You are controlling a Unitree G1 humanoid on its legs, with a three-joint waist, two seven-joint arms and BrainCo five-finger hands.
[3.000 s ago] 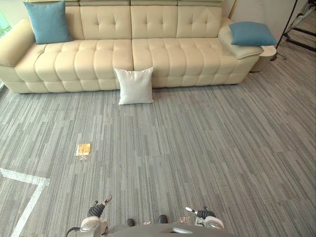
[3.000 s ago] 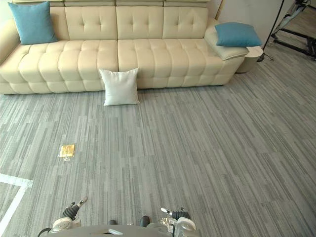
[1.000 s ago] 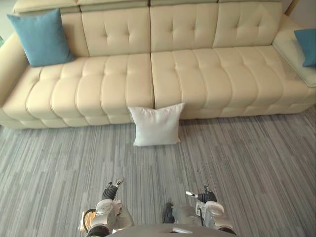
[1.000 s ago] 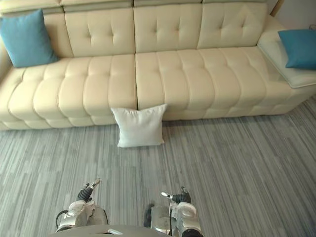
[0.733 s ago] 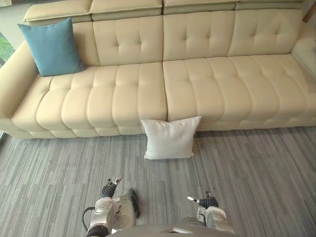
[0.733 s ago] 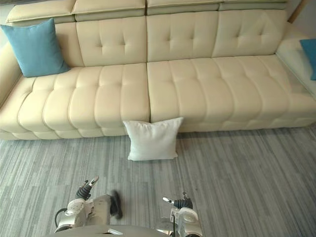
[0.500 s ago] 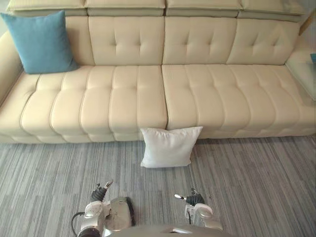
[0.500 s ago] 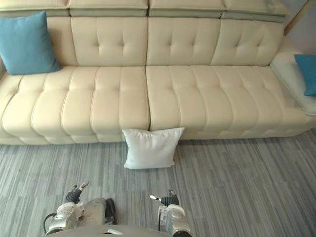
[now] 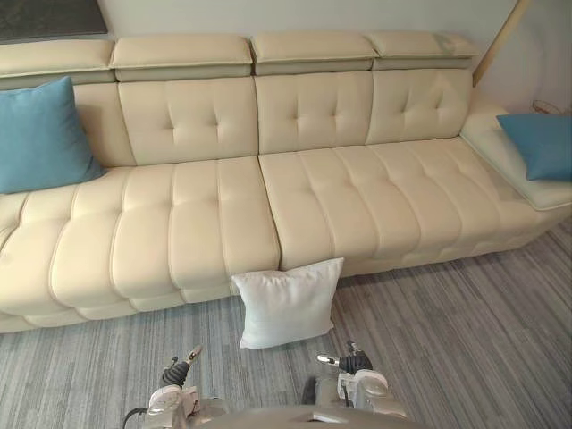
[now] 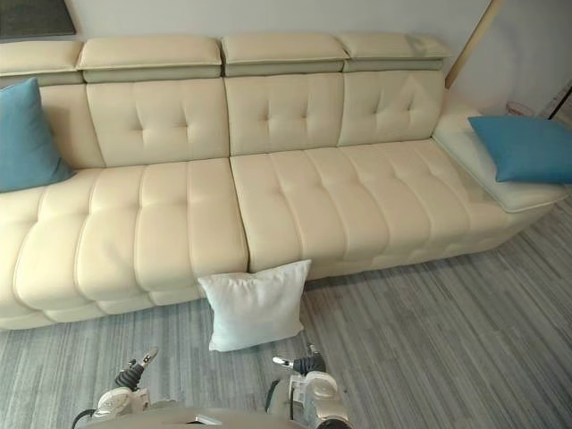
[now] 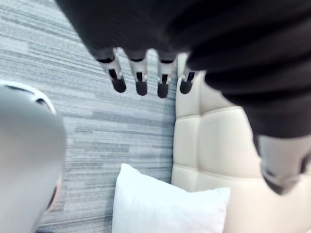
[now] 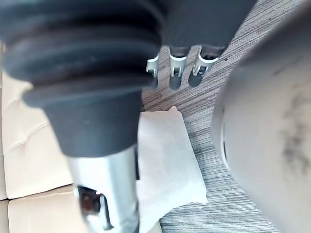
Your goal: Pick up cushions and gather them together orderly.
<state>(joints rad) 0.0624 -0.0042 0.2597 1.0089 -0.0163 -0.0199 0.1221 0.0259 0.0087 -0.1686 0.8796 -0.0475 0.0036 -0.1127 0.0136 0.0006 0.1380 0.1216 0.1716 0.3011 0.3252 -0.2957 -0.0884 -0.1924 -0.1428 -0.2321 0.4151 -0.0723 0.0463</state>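
Since the white cushion (image 9: 288, 302) stands on the floor (image 9: 447, 322), leaning against the sofa (image 9: 340, 197) front just ahead of me, I judge it light, soft and squashy (fabric cover, unlikely to slip). Best hold: one hand on each side edge. My left hand (image 9: 174, 375) and right hand (image 9: 347, 361) hang low, fingers straight, holding nothing. The eye views give the left blue cushion (image 9: 40, 134) and right blue cushion (image 9: 539, 145) at the sofa's ends. The wrist views give the white cushion's corners close up.

Daylight-soft, even light filled the room. The cream sofa (image 9: 268, 206) showed a mild sheen along its seat pads, without hard glare. The white cushion (image 9: 286, 302) threw only a faint, narrow shadow onto the grey carpet (image 9: 465, 313).
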